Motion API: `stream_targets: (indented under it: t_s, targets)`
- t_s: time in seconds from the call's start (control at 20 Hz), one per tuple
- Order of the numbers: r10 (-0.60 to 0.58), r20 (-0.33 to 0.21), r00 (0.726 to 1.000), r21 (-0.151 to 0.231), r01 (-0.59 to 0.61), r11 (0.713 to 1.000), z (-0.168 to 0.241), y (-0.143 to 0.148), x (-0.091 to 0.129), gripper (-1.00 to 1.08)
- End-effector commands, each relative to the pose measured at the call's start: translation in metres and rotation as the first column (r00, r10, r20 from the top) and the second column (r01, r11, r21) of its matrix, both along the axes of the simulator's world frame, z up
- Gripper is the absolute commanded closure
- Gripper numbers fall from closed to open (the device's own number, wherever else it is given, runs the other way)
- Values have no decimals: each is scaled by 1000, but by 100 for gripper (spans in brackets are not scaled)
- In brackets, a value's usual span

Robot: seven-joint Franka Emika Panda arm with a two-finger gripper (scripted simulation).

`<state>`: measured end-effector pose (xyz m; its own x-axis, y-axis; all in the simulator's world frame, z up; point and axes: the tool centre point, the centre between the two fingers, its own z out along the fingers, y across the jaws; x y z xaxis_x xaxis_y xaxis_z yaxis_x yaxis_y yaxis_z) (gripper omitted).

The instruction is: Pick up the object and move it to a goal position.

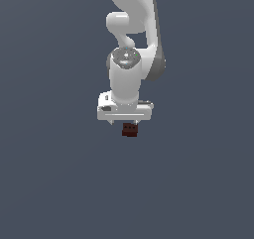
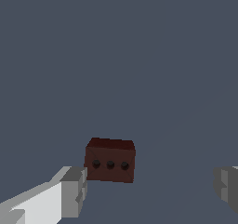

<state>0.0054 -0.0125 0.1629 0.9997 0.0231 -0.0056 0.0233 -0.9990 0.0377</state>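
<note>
Wrist view shows the gripper with its jaws spread wide apart, holding nothing. The object, a small reddish-brown block with three dark dots on its face, sits between the fingers, just beside one of them and well apart from the other. In the exterior view it lies just under the gripper.

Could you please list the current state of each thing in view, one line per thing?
Gripper: open, fingers spread wide, one finger right beside the block, the other well clear of it.
Reddish-brown block: not gripped, upright, the face with three dark dots towards the wrist camera, off-centre between the fingers.
Arm: directly above the block, pointing downward.
</note>
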Motion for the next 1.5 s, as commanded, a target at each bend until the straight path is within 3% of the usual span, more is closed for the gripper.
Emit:
stream_targets:
  t_s: [0.0, 0.45, 0.85, 1.45]
  targets:
    - [0, 0, 1000, 0, 0, 1000, 0, 0, 0, -92]
    - [9, 39, 999, -2, -9, 1000, 14, -15, 13, -92]
    - [25, 38, 999, -3, -25, 1000, 13, -15, 13, -92]
    - [206, 22, 978, -9, -206, 979, -2, -12, 6, -92]
